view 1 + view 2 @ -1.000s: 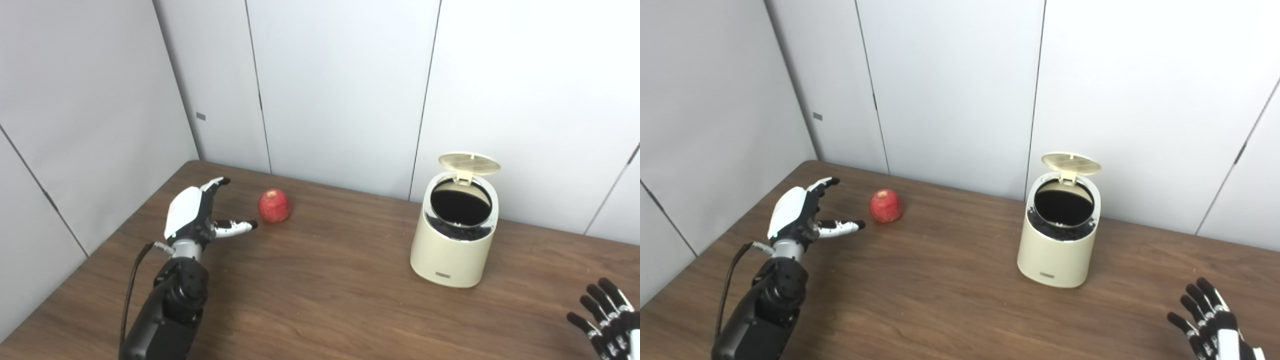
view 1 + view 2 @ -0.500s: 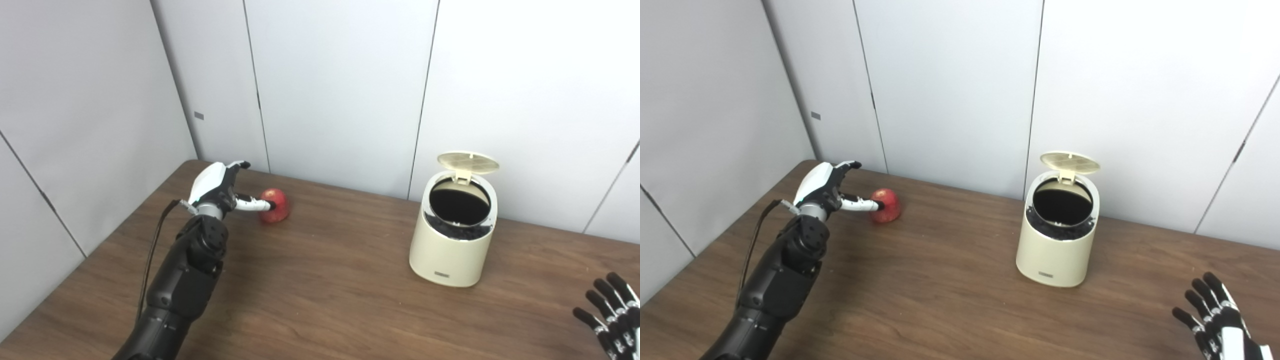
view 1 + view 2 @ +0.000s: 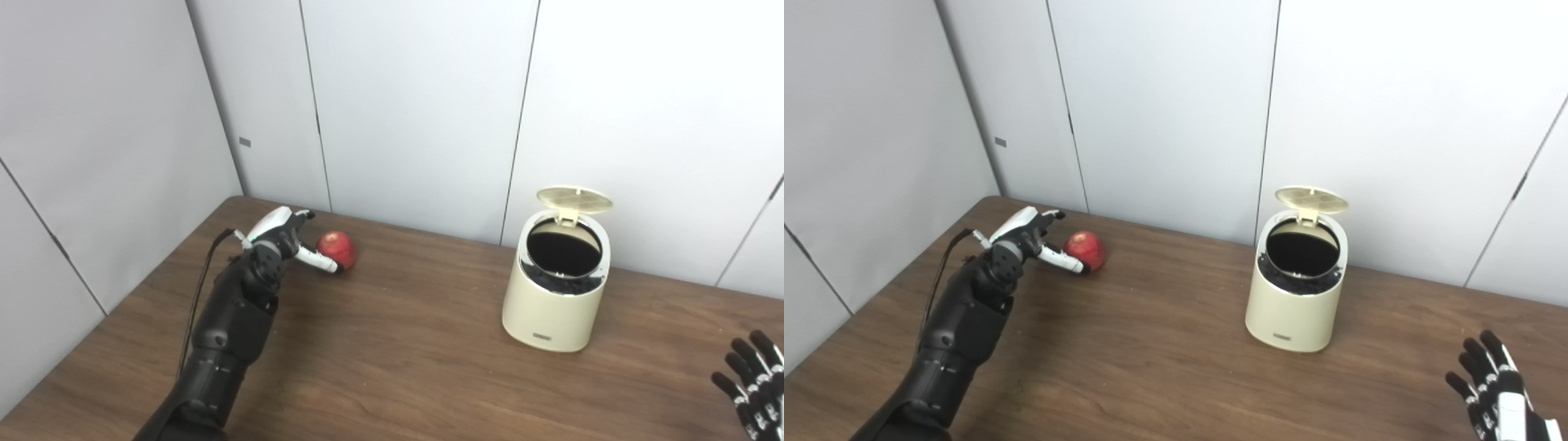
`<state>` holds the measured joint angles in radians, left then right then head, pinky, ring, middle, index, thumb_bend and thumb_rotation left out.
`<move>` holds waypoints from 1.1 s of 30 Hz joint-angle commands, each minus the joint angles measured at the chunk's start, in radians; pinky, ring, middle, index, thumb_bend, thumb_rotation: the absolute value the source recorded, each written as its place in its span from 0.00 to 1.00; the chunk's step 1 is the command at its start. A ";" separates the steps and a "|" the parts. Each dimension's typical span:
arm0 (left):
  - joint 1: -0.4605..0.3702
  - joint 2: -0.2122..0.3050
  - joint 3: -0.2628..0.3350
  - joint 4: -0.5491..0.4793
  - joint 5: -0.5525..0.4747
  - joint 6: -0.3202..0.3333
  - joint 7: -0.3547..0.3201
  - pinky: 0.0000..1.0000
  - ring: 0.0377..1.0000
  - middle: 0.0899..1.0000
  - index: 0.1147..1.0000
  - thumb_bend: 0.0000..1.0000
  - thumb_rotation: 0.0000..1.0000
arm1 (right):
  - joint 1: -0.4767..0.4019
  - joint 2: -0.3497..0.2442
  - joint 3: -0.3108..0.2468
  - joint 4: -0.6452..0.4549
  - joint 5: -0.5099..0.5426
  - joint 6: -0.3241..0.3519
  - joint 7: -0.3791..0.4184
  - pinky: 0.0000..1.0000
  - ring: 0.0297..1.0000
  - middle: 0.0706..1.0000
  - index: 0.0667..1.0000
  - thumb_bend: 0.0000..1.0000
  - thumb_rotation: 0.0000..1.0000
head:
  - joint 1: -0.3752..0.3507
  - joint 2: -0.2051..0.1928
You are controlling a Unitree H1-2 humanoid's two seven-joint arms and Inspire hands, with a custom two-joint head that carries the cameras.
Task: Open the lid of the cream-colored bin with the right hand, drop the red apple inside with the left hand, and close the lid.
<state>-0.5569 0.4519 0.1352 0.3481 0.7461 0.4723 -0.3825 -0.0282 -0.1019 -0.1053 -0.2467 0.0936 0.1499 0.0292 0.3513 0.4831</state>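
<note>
In your left eye view, the left hand (image 3: pixel 283 236) sits against the red apple (image 3: pixel 339 248) on the table (image 3: pixel 398 361), fingers spread around it; whether they grip is unclear. The lid (image 3: pixel 574 199) stands open on the cream-colored bin (image 3: pixel 554 294).

In your right eye view, the right hand (image 3: pixel 1488 383) hovers splayed, holding nothing.

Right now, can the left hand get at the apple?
Probably yes. The left hand is open at the apple, fingers across its near side, nothing between them; a closed grasp isn't visible.
</note>
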 commanded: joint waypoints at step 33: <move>-0.126 0.071 -0.198 0.094 -0.182 -0.042 0.132 0.45 0.49 0.53 0.64 0.63 0.00 | -0.019 -0.012 0.004 -0.042 -0.062 -0.021 -0.016 0.89 0.92 0.91 0.93 0.45 1.00 | -0.031 0.041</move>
<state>-0.6388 0.4774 -0.0481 0.4622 0.5449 0.4581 -0.2741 -0.0252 -0.1050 -0.0966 -0.2723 0.0225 0.1780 0.0070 0.3191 0.5231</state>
